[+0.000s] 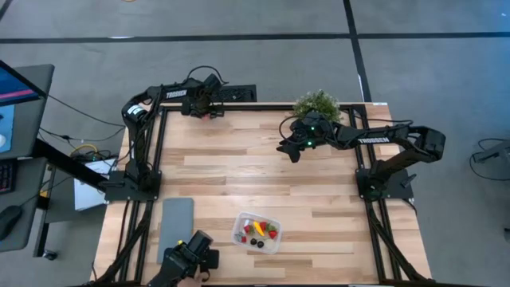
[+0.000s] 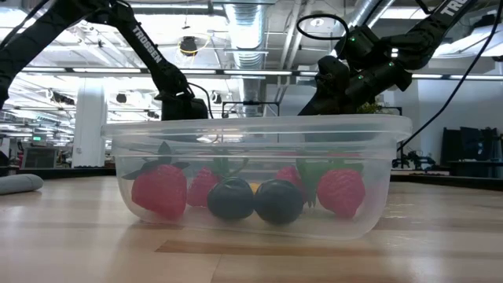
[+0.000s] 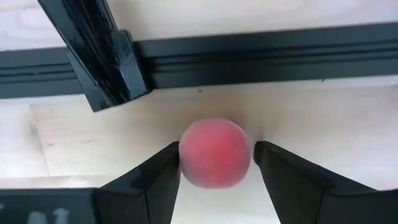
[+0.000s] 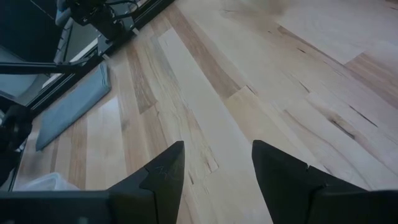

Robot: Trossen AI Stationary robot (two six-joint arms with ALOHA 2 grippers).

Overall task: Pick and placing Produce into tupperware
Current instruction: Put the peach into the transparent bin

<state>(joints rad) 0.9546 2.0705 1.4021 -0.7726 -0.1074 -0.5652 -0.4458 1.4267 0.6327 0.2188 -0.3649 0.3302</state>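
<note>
A round pink-red toy fruit [image 3: 215,153] sits on the wood at the table's far left corner, just inside the black frame rail [image 3: 261,59]. My left gripper [image 1: 209,110] points straight down over it, with one finger on each side. The clear tupperware [image 1: 256,232] stands near the front edge and holds produce: red strawberries [image 2: 159,191], two black berries [image 2: 255,200] and a yellow piece [image 1: 258,226]. My right gripper [image 1: 291,151] hangs open above the table's far middle, with bare wood between its fingers [image 4: 217,155]. My left gripper has the round fruit between its two fingers at the fruit's widest part [image 3: 184,155], coming from above and pointing down. One finger [image 3: 168,165] lies against the fruit. The other [image 3: 273,165] shows at most a hair's gap. The fruit rests on the table.
A flat grey slab [image 1: 177,227] lies to the left of the tupperware, and a black device [image 1: 195,255] sits at the front edge. A leafy potted plant [image 1: 317,104] stands at the far edge, behind my right arm. Between them stretches bare wood.
</note>
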